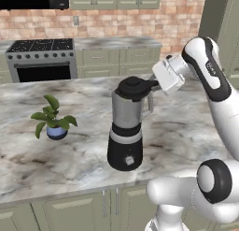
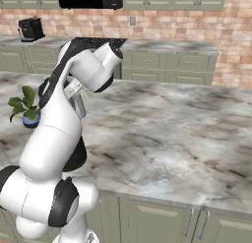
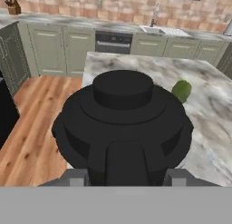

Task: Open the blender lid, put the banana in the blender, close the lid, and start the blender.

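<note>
marble counter [image 1: 196, 132] — blender [image 1: 127, 132], potted plant [image 1: 53, 118]

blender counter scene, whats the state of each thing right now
blender lid: on the jar, side tab between the gripper's fingers
blender: upright on the counter, closed
gripper: level with the lid, closed on its tab
potted plant: upright on the counter, apart from the blender

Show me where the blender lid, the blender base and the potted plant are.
blender lid [image 1: 134, 88], left base view, on its dome.
blender base [image 1: 124, 153], left base view, on its black front above the knob.
potted plant [image 1: 52, 117], left base view, on its leaves.
</note>
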Controlling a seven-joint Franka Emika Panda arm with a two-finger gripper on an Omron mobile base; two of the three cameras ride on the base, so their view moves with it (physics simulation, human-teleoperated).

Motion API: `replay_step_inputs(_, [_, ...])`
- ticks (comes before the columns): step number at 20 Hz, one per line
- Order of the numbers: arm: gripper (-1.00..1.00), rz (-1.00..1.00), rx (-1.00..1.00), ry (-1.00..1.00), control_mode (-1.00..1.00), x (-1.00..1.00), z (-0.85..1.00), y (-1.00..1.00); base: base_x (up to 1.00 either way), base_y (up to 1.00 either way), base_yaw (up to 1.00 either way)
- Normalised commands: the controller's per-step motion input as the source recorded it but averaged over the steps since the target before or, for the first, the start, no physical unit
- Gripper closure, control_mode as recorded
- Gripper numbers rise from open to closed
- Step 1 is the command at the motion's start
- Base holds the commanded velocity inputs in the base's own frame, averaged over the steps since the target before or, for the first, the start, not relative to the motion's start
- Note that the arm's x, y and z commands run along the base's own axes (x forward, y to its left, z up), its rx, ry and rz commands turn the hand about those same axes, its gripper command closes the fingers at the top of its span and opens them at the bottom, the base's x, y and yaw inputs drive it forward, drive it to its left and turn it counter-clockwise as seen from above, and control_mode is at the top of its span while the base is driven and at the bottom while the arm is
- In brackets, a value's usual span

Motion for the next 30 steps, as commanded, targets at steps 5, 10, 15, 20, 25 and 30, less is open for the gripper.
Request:
replay_step_inputs(5, [1.0, -0.04, -0.07, 0.02, -1.0, 0.39, -0.13, 0.17, 0.0, 0.0, 0.0])
replay_step_inputs(10, [1.0, 0.0, -0.01, 0.0, -1.0, 0.63, -0.02, 0.11, 0.0, 0.0, 0.0])
replay_step_inputs(15, [1.0, 0.02, 0.0, -0.04, -1.0, -0.1, -0.03, 0.0, 0.0, 0.0, 0.0])
replay_step_inputs(20, [1.0, 0.07, 0.0, -0.03, -1.0, -0.52, 0.0, 0.0, 0.0, 0.0, 0.0])
replay_step_inputs(25, [1.0, 0.09, 0.0, 0.03, -1.0, -0.05, 0.0, 0.0, 0.0, 0.0, 0.0])
replay_step_inputs(30, [1.0, 0.1, 0.0, 0.15, -1.0, 0.13, 0.0, 0.0, 0.0, 0.0, 0.0])
